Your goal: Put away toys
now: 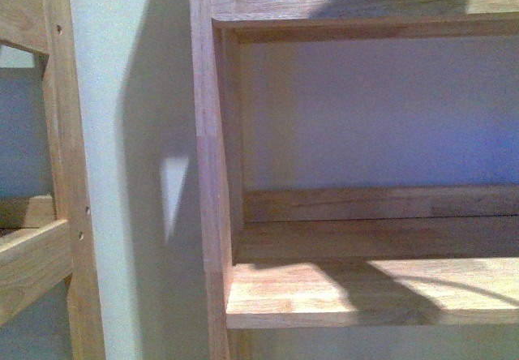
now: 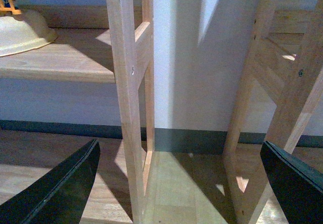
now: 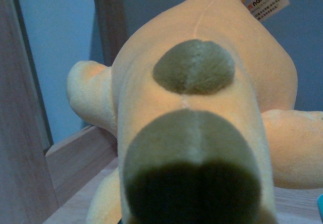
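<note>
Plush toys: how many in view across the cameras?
1. The orange-yellow plush toy with olive-brown spots fills the right wrist view, over a wooden shelf board. None shows in the front view; the left wrist view shows only a cream dome-shaped object. Others may be hidden.

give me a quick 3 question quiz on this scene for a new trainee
1. True or false: in the front view, the wooden shelf has a toy lying on its board.
2. In the right wrist view, the plush toy fills the picture. What colour are the patches on it? A) dark brown B) red C) white
3. Fill in: in the left wrist view, the left pincer has its jaws ____, with nothing between them.

Key:
1. False; the board seen there is bare.
2. A
3. Open, spread wide, with only the floor and the shelf posts between them.
</note>
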`<state>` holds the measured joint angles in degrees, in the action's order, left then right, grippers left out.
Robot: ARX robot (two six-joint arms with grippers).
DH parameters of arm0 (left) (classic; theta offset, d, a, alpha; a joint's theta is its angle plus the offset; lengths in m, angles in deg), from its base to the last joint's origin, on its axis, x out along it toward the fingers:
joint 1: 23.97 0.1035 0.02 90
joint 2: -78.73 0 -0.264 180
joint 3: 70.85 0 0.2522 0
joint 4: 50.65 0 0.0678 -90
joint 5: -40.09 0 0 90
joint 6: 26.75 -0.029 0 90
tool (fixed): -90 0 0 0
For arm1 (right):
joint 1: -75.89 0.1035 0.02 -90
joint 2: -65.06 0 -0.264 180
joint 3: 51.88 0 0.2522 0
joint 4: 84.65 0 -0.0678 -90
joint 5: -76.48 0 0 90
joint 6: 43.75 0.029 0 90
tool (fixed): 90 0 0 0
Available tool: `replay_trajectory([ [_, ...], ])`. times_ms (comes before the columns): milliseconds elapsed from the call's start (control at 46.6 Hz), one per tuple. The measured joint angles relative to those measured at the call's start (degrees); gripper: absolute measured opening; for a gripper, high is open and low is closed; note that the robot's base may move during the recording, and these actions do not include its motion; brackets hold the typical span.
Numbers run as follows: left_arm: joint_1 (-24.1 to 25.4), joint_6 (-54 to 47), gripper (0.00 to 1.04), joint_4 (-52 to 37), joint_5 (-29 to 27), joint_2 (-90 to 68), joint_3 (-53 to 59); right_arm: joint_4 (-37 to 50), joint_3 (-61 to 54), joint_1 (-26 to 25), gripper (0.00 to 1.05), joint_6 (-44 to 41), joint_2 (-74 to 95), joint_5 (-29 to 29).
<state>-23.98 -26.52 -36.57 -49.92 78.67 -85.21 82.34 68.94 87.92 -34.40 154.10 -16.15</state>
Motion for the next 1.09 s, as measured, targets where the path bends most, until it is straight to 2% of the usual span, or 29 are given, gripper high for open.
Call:
replay_trajectory([
  [150, 0.0, 0.02, 0.99, 0.0, 0.0, 0.0, 0.0, -1.75, 7.93, 1.44, 0.09, 2.25, 7.63, 0.94],
  [494, 0.0, 0.02, 0.99, 0.0, 0.0, 0.0, 0.0, -3.89, 17.49, 3.08, 0.09, 8.26, 15.32, 1.05],
  [837, 0.0, 0.02, 0.99, 0.0, 0.0, 0.0, 0.0, -5.86, 21.99, 4.15, 0.09, 13.75, 19.71, -1.05],
  [1095, 0.0, 0.02, 0.99, 0.0, 0.0, 0.0, 0.0, -6.99, 25.18, 4.85, 0.09, 17.62, 22.86, -5.01],
])
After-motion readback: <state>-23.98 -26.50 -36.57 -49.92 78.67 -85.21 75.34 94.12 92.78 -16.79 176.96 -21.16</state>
